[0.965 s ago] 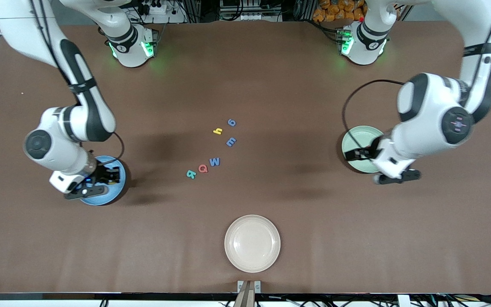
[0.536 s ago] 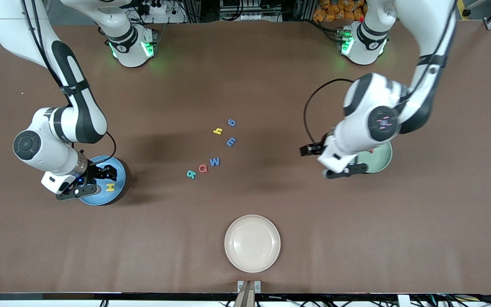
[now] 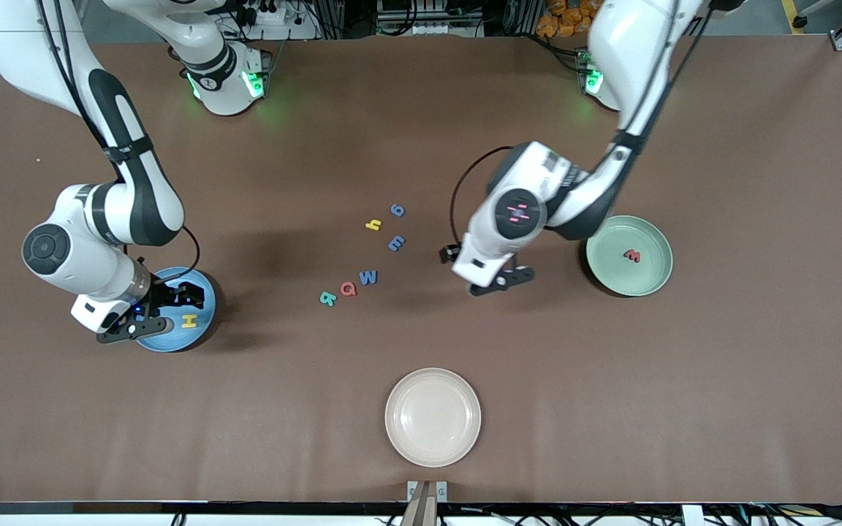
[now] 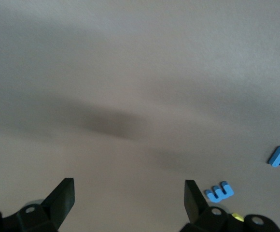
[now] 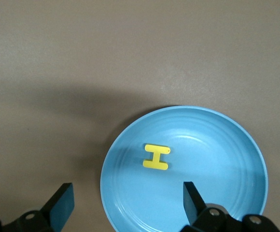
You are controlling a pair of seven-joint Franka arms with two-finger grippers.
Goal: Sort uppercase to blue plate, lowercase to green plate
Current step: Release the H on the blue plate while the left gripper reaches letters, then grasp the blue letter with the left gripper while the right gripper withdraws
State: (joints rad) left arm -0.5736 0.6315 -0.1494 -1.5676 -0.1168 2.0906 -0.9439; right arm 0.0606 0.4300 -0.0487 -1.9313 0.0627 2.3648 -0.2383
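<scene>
The right gripper [image 3: 145, 314] stays over the blue plate [image 3: 194, 337] near the right arm's table edge, fingers spread, yellow H [image 3: 188, 321] lying in it. The left gripper [image 3: 495, 280] has swung from the green plate [image 3: 651, 276], fingers spread and empty, toward the mid-table letters [image 3: 368, 277]. A red letter [image 3: 632, 256] now lies uncovered in the green plate.

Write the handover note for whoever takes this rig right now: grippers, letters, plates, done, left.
Left gripper: open, holding nothing, over bare table between the green plate and the letter cluster.
Right gripper: open, holding nothing, over the blue plate.
Done: yellow H in the blue plate; red lowercase letter in the green plate.
Left, all mid-table: Q, W, R to blue; yellow h, blue m, blue g to green.
Cream plate holds nothing.
</scene>
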